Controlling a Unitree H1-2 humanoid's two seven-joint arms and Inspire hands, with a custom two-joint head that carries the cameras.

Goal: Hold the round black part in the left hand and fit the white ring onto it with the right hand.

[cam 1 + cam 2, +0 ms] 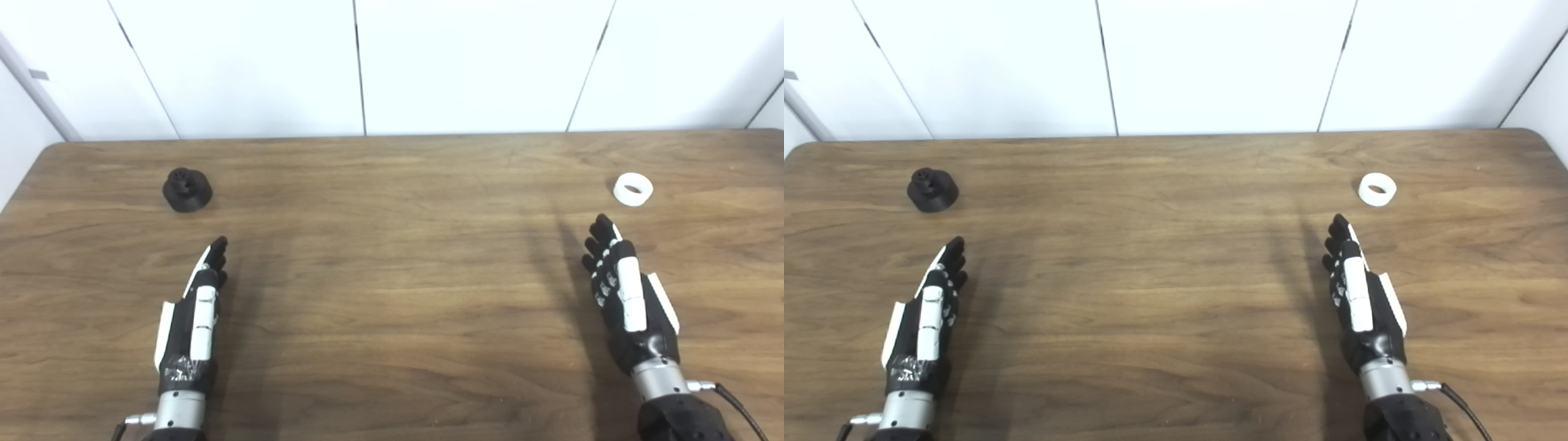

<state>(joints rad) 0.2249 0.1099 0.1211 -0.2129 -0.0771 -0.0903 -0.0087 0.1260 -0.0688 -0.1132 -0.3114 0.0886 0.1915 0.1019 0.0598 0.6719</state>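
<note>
One wooden bench [392, 294], brown grain, seen from above; white panelled wall [478, 61] behind its far edge.

Two loose things on the bench, one of each:
- One round black part [187, 190], far left. It sits flat on its wide base, with a smaller raised hub on top. Nothing touches it.
- One white ring [633, 189], far right, lying flat with the hole facing up. Nothing touches it.
The two are well apart, at nearly the same depth across the bench.

Two hands in view, both black with white plates, arms coming in from the bottom edge.
- Left hand [196, 318]: edge-on, fingers [215, 254] stretched forward and lying close side by side, holding nothing. Fingertips point toward the black part but stop short of it; bare bench shows between. The hand is nearer the camera than the part and slightly to its right.
- Right hand [1360, 300]: also edge-on, fingers [1340, 236] extended forward and slightly staggered, holding nothing. Fingertips are near the white ring, not touching; the ring lies beyond them and a little to the right.

A dark cable [738, 407] leaves the right wrist toward the bottom right corner. Each hand throws a soft shadow on the wood.
</note>
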